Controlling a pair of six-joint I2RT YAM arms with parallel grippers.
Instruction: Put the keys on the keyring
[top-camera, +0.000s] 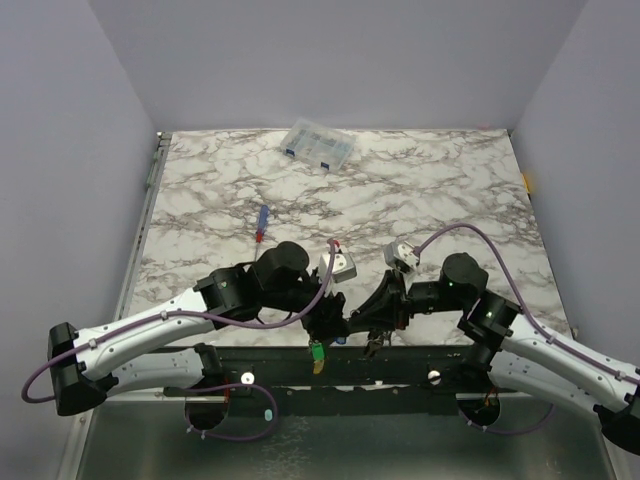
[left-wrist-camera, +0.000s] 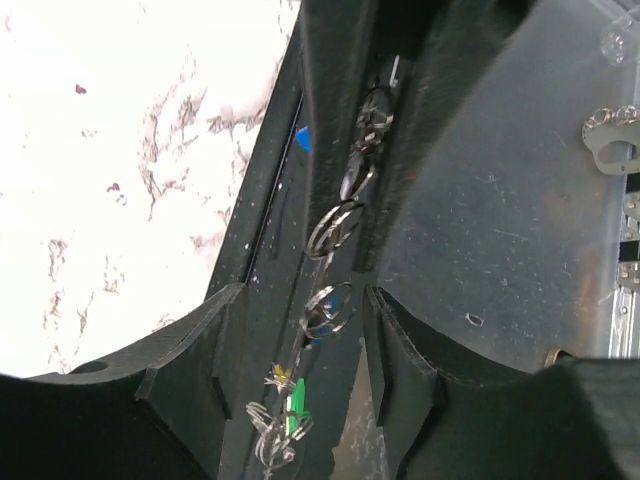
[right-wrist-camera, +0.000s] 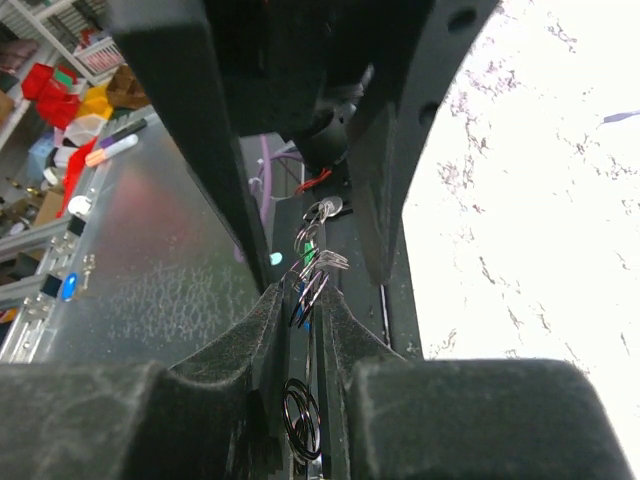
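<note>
Only a screwdriver (top-camera: 262, 222) mid-table and a clear box (top-camera: 318, 146) at the far edge break the open marble table (top-camera: 450, 190).

Marble-patterned table (top-camera: 450, 190); clear compartment box (top-camera: 318, 146) near its far edge; slim, apparently red-and-blue screwdriver (top-camera: 261, 222) mid-table

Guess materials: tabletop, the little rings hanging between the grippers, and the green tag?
The tabletop looks like marble: white with grey veining and a matte finish. It could equally be a printed laminate. The split rings look like metal: silvery coiled wire with sharp highlights. The green tag is probably plastic: flat, saturated colour with no metallic glint.
</note>
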